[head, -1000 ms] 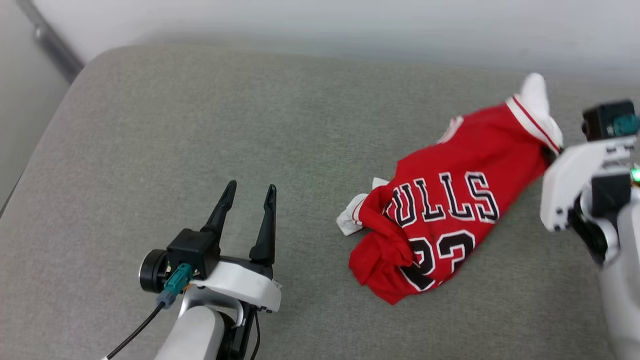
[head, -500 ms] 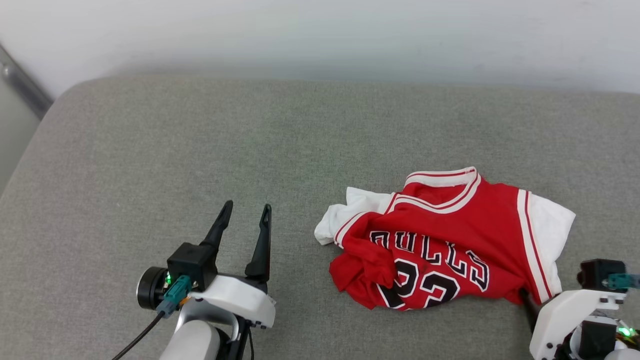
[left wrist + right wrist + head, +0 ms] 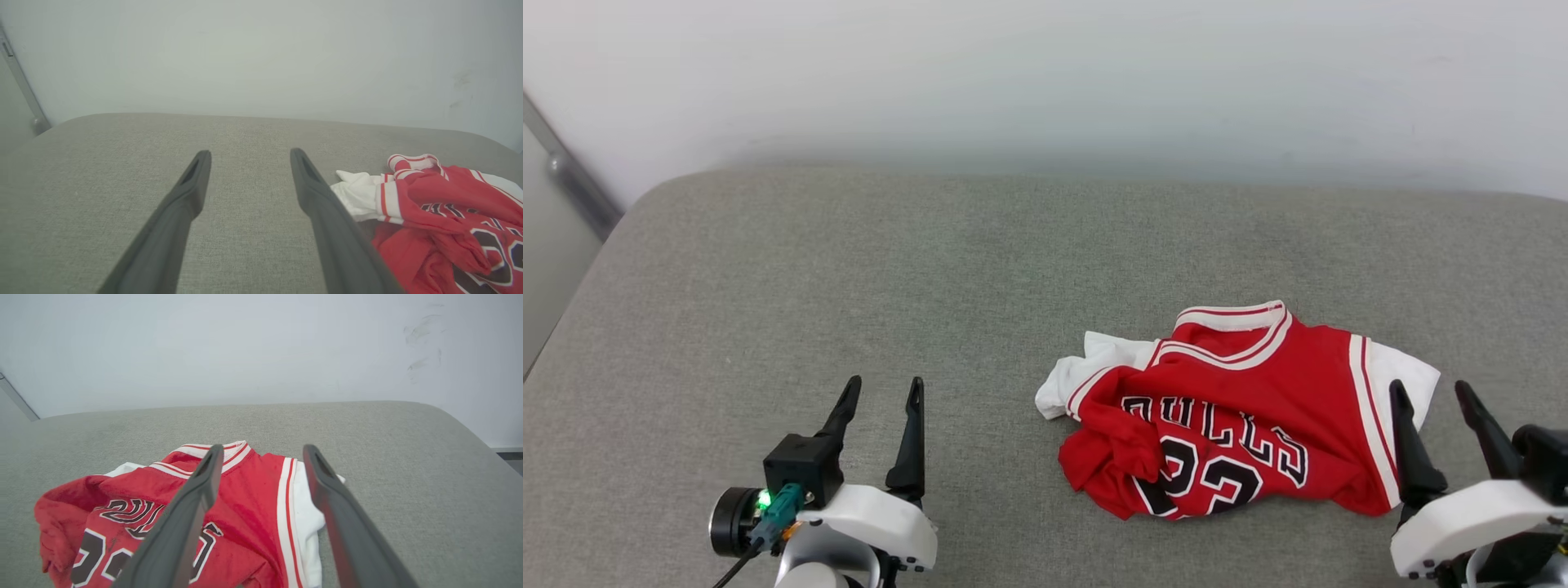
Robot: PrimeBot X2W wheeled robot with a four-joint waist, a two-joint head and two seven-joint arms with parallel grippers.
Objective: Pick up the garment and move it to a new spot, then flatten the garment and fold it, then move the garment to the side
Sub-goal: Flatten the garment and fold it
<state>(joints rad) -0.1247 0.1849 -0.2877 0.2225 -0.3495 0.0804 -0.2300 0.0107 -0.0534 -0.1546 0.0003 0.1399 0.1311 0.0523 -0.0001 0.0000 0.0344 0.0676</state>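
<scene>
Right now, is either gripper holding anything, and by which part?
Nothing is held: the left gripper and right gripper are open, and the jersey lies loose.

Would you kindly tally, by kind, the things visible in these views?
Garments: 1, the red basketball jersey with black lettering
Claws: 2, the dark two-fingered left claw and right claw
Cushions: 1, the grey fabric cushion
Total: 4
</scene>
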